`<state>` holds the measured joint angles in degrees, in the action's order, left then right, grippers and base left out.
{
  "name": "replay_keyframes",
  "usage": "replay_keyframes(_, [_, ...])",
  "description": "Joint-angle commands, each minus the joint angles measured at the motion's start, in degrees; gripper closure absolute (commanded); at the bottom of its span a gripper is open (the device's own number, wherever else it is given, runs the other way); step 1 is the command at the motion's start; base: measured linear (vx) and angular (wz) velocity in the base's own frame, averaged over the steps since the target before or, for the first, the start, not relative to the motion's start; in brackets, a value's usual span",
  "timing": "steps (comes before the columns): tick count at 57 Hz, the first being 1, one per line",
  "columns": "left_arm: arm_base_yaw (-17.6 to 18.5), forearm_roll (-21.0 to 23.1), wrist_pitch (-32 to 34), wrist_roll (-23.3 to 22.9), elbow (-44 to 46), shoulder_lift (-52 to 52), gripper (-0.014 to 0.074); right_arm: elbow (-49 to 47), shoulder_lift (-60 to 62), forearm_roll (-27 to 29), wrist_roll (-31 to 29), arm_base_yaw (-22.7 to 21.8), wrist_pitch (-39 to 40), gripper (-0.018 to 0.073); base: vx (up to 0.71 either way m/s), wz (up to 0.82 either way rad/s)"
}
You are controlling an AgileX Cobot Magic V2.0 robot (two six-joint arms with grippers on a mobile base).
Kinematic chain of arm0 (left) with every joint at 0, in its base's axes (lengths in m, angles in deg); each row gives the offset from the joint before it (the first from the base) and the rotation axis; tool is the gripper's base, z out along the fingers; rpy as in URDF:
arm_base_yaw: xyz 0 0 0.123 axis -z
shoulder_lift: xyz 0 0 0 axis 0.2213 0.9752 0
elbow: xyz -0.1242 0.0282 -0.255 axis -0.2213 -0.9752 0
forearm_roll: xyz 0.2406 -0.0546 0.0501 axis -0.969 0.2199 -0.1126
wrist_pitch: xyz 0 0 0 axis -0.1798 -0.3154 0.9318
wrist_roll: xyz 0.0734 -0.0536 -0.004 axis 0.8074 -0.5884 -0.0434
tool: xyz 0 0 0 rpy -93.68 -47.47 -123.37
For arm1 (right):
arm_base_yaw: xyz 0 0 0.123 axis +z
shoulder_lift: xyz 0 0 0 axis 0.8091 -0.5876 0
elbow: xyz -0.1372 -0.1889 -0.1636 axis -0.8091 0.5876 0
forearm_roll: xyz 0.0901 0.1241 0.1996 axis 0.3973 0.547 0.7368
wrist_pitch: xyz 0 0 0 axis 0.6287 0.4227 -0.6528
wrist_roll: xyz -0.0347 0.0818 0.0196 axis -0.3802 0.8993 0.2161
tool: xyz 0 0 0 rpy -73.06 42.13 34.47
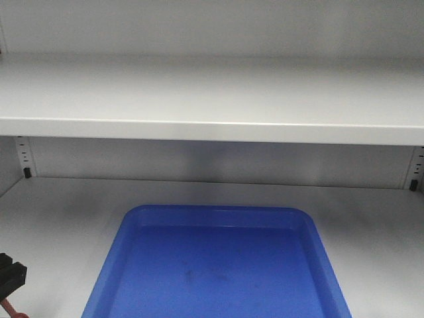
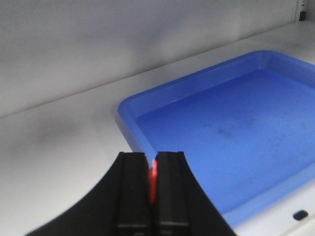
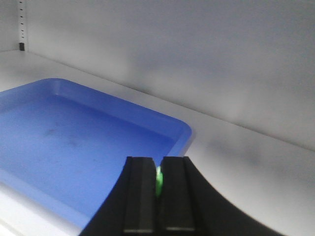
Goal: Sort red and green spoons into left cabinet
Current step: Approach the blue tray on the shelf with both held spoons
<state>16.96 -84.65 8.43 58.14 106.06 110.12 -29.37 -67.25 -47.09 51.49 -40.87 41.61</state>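
Front view: a blue tray (image 1: 218,211) is lying on the left cabinet (image 1: 59,225) floor, under the shelf board (image 1: 212,99). Left wrist view: the left gripper (image 2: 152,162) is pinching the red spoon (image 2: 153,184) beside the tray. Right wrist view: the right gripper (image 3: 158,163) is pinching the green spoon (image 3: 159,181) near the tray's edge.

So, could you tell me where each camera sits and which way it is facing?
Front view: faces into the left cabinet, down on the blue tray; left gripper at bottom-left corner.
Left wrist: behind the left gripper, shut on the red spoon, tray to its right.
Right wrist: behind the right gripper, shut on the green spoon, tray to its left.
All three share the tray.
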Motion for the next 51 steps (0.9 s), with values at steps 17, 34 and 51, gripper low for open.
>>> replay_keyframes(17, [0.55,-0.21,4.64,-0.09,1.68,-0.03,0.0603,-1.63,-0.52,0.56,-0.15,-0.09,4.09,0.0562,0.06,-0.07])
replay_keyframes(34, [0.55,-0.21,4.64,-0.09,1.68,-0.03,0.0603,-1.63,-0.52,0.56,-0.15,-0.09,4.09,0.0562,0.00,-0.01])
replay_keyframes(51, [0.55,-0.21,4.64,-0.09,1.68,-0.03,0.0603,-1.63,-0.52,0.74,-0.15,-0.09,4.11,0.0562,0.00,0.00])
